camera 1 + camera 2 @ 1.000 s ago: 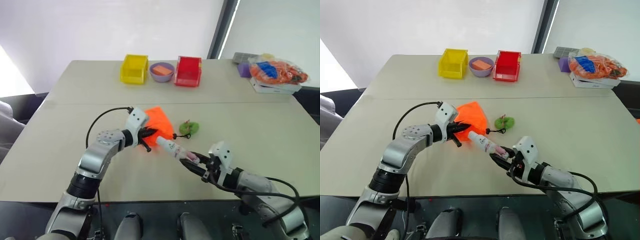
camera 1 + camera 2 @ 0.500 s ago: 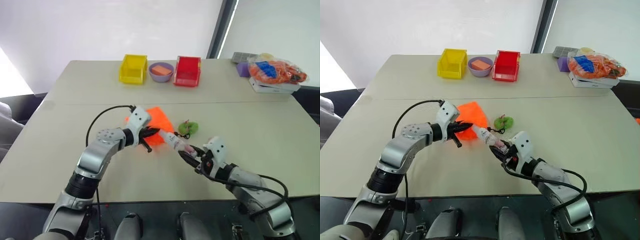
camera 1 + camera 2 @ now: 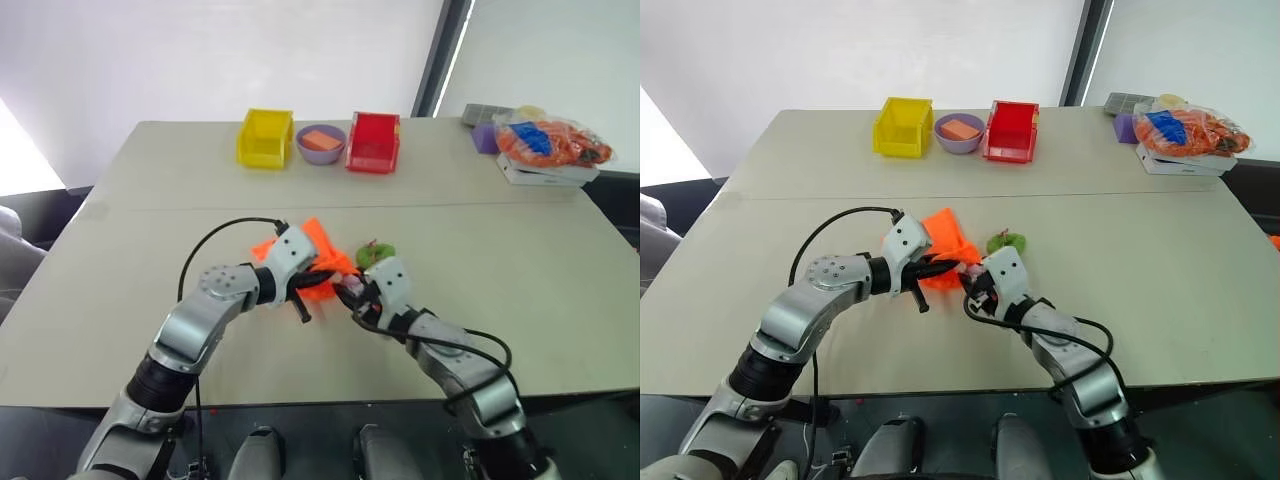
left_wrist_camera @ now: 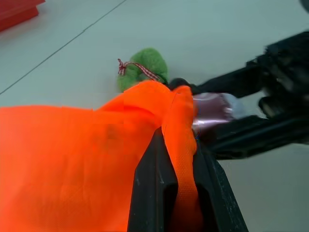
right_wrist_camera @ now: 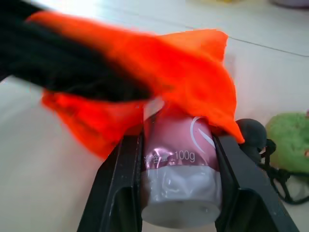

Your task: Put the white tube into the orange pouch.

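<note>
now both grippers meet nose-to-nose, left gripper pinching orange pouch.

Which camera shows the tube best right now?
The right wrist view: the tube sits large between the right hand's fingers, its front end under the pouch edge. The left wrist view shows a blurred end; in the eye views it is barely visible.

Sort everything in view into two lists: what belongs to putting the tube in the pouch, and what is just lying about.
In the job:
- white tube, clamped in the right gripper
- orange pouch, its edge pinched by the left gripper

Lying about:
- yellow bin
- purple bowl
- red bin
- plastic bag of orange items
- green fuzzy ring beside the pouch's cord
</note>
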Controlling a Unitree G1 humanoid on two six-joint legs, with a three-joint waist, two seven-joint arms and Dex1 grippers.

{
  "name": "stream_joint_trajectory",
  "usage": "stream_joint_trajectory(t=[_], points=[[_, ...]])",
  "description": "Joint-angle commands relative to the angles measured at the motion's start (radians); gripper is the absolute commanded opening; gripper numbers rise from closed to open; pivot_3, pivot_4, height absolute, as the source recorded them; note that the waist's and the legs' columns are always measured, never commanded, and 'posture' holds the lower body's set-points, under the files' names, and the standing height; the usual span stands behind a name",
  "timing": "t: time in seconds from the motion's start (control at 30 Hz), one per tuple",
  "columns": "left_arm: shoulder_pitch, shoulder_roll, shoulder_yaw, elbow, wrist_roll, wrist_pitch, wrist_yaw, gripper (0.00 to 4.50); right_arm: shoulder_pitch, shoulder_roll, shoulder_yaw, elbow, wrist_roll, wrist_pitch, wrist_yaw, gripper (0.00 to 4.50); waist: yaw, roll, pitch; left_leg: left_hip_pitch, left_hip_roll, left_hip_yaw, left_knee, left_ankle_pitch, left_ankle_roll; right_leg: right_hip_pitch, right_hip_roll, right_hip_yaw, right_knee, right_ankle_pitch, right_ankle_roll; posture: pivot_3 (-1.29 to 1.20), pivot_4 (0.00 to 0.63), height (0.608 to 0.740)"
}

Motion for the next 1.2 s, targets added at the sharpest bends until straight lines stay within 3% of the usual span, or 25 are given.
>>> stream_joint_trajectory(t=[0.03, 0.2, 0.43, 0.67, 0.87, 1.0, 1.2], points=[[0.005, 0.012, -0.018, -0.055, -0.023, 0.004, -0.027, 0.0, -0.059, 0.035, 0.01, 0.027, -0.051, -0.031, -0.036, 1.25, 0.0, 0.0, 0.0, 0.0, 0.0, 0.0, 0.0, 0.0, 0.0, 0.0, 0.0, 0.0, 0.0, 0.0, 0.0, 0.0, 0.15, 0.74], [0.022, 0.028, -0.012, -0.063, -0.02, 0.006, -0.024, 0.0, -0.104, 0.084, -0.005, 0.09, -0.057, -0.007, -0.048, 1.25, 0.0, 0.0, 0.0, 0.0, 0.0, 0.0, 0.0, 0.0, 0.0, 0.0, 0.0, 0.0, 0.0, 0.0, 0.0, 0.0, 0.15, 0.74], [0.032, 0.047, 0.008, -0.037, -0.007, -0.01, -0.02, 0.0, -0.048, 0.038, 0.008, -0.022, -0.06, 0.032, -0.005, 4.39, 0.001, 0.0, 0.0, 0.0, 0.0, 0.0, 0.0, 0.0, 0.0, 0.0, 0.0, 0.0, 0.001, 0.0, 0.0, 0.0, 0.15, 0.74], [0.017, 0.057, 0.029, 0.022, 0.007, -0.048, -0.019, 0.0, 0.058, -0.113, 0.013, -0.225, 0.001, 0.118, 0.127, 4.46, -0.001, 0.0, 0.0, 0.0, 0.0, 0.0, 0.0, 0.0, 0.0, 0.0, 0.0, 0.0, 0.0, -0.001, 0.001, 0.0, 0.15, 0.74], [0.032, 0.112, 0.041, 0.062, 0.013, -0.119, -0.069, 0.0, 0.12, -0.216, -0.109, -0.352, 0.14, 0.179, 0.239, 4.46, 0.0, 0.0, 0.0, 0.0, 0.0, 0.0, 0.0, 0.0, 0.0, 0.0, 0.0, 0.0, 0.0, -0.002, 0.004, 0.0, 0.15, 0.74], [0.051, 0.165, 0.06, 0.098, 0.002, -0.173, -0.118, 0.0, 0.111, -0.22, -0.249, -0.327, 0.233, 0.214, 0.248, 4.46, 0.001, 0.0, 0.0, 0.0, 0.0, 0.0, 0.0, 0.0, 0.0, 0.0, 0.0, 0.0, 0.0, -0.002, 0.003, 0.0, 0.15, 0.74], [0.073, 0.215, 0.067, 0.131, 0.001, -0.239, -0.186, 0.0, 0.059, -0.205, -0.302, -0.194, 0.216, 0.213, 0.196, 4.46, 0.0, 0.0, 0.0, 0.0, 0.0, 0.0, 0.0, 0.0, 0.0, -0.001, -0.001, 0.0, -0.001, 0.0, 0.0, 0.0, 0.15, 0.74]])
